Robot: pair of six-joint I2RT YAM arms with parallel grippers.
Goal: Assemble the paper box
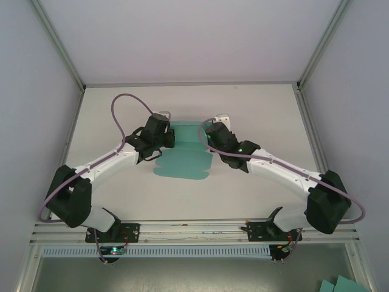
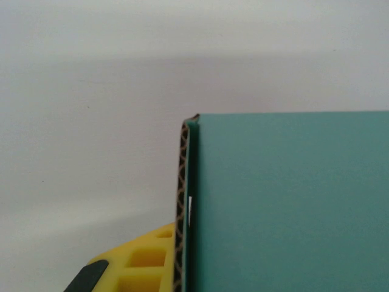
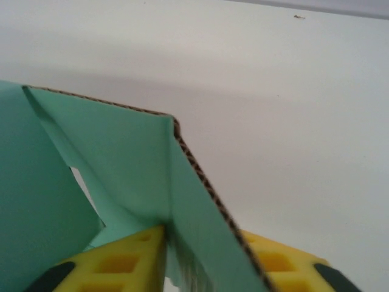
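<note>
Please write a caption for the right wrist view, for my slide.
The right gripper, yellow fingers either side of a raised wall of the teal paper box, white table behind.

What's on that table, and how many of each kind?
Arms: 2, the left arm and the right arm
Hands: 2, the left hand and the right hand
Teal card box, partly folded: 1
Total: 5
</note>
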